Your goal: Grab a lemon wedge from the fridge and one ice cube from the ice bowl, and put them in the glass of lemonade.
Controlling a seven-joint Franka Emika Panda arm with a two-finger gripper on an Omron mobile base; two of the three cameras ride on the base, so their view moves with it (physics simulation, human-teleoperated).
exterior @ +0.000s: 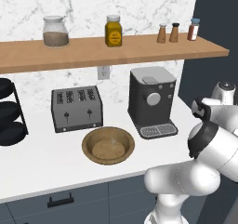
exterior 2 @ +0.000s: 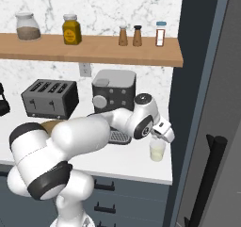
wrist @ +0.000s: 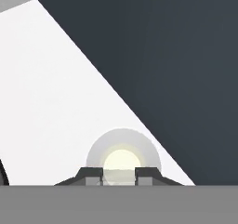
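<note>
Hand point(wrist: 119, 174) low, fingers nearly together.

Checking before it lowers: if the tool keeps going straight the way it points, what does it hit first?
Most likely the glass: in the hand view its rim and yellow lemonade lie right ahead of the tool, whose fingertips frame it. Below that is the counter. Depth is hard to judge.

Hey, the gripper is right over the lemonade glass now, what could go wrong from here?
1. The gripper hangs directly over the glass of lemonade with its jaws nearly together; coming down further, it might strike the rim and tip the glass.
2. The glass stands near the counter's front corner beside the fridge, so a nudge might push it off the edge.
3. I can't tell whether anything sits between the fingertips, so a drop might release nothing.
</note>
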